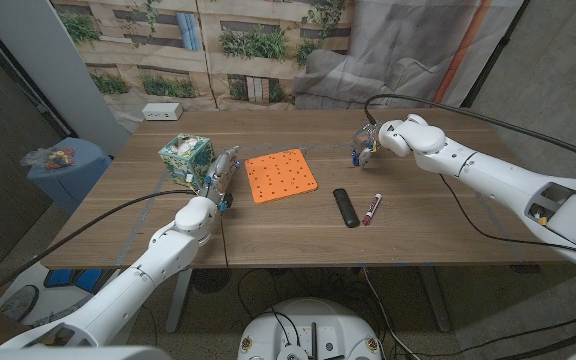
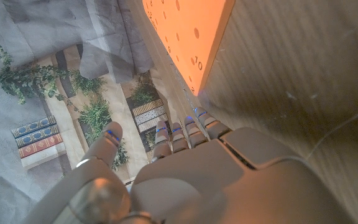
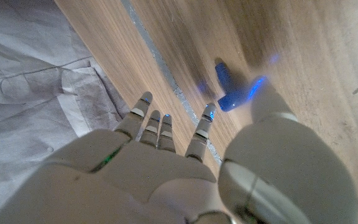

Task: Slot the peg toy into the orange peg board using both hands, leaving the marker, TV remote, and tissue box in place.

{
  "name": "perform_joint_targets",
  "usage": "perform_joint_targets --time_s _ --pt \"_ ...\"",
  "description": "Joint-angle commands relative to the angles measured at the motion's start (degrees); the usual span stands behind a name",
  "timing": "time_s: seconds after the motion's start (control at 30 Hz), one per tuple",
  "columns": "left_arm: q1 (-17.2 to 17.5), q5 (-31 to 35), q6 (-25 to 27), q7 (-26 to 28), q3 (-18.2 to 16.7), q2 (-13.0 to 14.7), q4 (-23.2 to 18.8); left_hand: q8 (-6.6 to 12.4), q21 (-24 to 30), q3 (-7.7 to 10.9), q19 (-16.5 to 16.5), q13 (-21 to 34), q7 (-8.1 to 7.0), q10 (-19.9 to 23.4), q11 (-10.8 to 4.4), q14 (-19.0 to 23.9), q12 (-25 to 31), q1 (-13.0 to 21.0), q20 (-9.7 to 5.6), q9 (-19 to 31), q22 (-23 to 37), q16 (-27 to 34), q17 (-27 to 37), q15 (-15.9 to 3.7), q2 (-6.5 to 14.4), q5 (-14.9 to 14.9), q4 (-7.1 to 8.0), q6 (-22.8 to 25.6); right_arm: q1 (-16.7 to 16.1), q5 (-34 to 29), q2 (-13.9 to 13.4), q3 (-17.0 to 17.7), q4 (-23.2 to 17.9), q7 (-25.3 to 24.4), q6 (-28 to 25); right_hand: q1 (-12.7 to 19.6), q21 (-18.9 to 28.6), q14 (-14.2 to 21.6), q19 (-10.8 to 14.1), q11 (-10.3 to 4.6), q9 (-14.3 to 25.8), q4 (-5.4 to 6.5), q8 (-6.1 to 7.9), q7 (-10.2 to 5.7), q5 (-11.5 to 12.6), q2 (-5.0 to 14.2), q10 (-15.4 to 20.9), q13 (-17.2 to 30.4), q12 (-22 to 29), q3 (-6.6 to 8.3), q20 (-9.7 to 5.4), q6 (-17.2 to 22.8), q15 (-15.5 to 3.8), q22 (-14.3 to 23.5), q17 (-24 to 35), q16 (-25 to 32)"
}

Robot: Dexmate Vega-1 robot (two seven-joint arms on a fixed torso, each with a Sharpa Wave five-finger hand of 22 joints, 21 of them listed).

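Blue peg toy (image 3: 232,93) is lying just ahead of my right hand (image 1: 368,148), fingers spread, upper right; left hand (image 1: 220,178) is idling open beside orange peg board (image 1: 280,175).

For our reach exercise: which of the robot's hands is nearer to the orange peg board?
The left. The left hand stands just beside the orange peg board, by its edge; the right hand is farther off, across bare table on the board's other side.

Peg toy (image 3: 232,90) blurred beside right hand (image 3: 185,162); contact unclear. Peg board (image 2: 188,31) cut by frame edge.
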Motion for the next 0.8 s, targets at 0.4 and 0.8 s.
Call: perform_joint_targets --time_s 0.4,0.8 --pt "-1.36 -0.28 0.29 -0.88 0.47 -0.53 1.52 0.14 0.17 0.27 0.54 0.32 0.22 0.13 0.24 0.54 -0.05 0.72 -4.11 0.17 0.33 0.03 0.25 -0.44 3.48 0.06 0.18 0.38 0.62 1.38 0.41 -0.81 1.82 -2.44 0.74 1.52 0.44 1.17 1.85 -0.99 1.16 0.01 2.77 -0.06 -0.15 0.82 1.51 0.22 0.68 0.21 -0.56 4.42 -1.00 0.25 0.40 0.71" --pt "-2.02 -0.37 0.52 -1.05 0.66 -0.79 2.31 0.14 0.18 0.29 0.59 0.32 0.24 0.10 0.21 0.52 -0.06 0.75 -4.04 0.17 0.33 0.03 0.25 -0.39 3.51 0.06 0.22 0.37 0.78 1.42 0.54 -1.25 2.69 -4.20 1.18 2.96 0.67 1.90 3.56 -2.58 1.98 -0.17 4.86 -0.13 -0.17 1.23 2.46 0.31 0.85 0.33 -1.47 7.68 -2.21 0.26 0.66 1.07"
